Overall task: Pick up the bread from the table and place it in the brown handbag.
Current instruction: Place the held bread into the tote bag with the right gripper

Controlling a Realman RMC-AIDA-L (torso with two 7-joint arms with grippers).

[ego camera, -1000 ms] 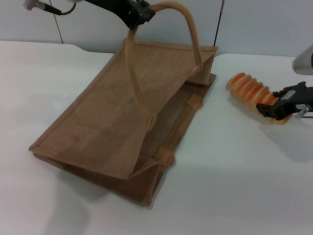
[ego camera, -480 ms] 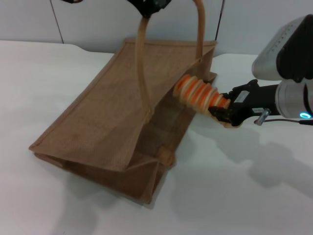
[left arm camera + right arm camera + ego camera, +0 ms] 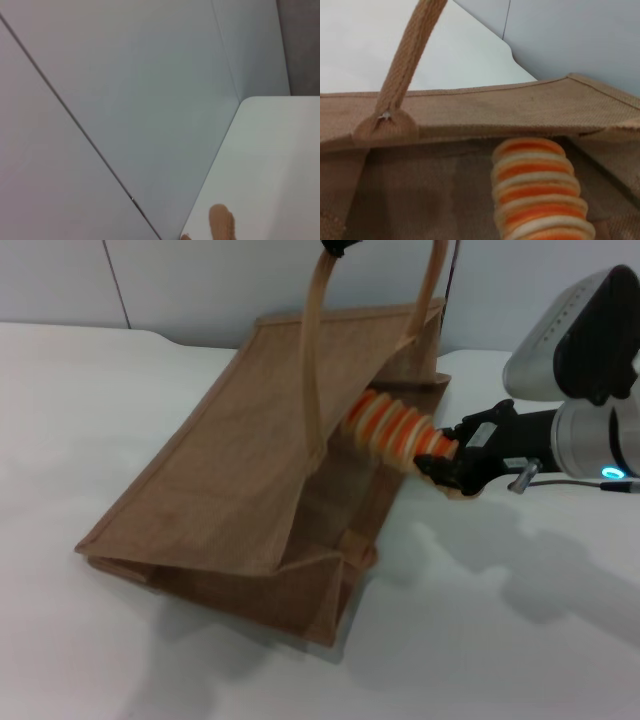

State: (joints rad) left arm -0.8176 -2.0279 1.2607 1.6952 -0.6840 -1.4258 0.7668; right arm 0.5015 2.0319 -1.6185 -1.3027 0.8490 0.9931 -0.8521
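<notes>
The brown handbag (image 3: 230,480) lies tilted on the white table (image 3: 520,640), its mouth held open toward the right. My left gripper (image 3: 337,245) shows only as a dark tip at the top edge of the head view, holding the handle (image 3: 314,350) up taut. The ribbed orange and cream bread (image 3: 392,430) pokes end-first into the bag's mouth. My right gripper (image 3: 450,468) is shut on its near end. In the right wrist view the bread (image 3: 540,190) sits just under the bag's upper bound edge (image 3: 495,107), in front of the inside wall.
The right arm's grey and black body (image 3: 590,370) hangs over the table's right side. A pale wall (image 3: 200,280) runs behind the table. The left wrist view shows only the wall, a table corner (image 3: 270,150) and a scrap of tan fabric (image 3: 221,222).
The right gripper carried the bread from the table at the right up and left into the bag's mouth. The left gripper lifted the handle higher, almost out of frame, opening the bag wider.
</notes>
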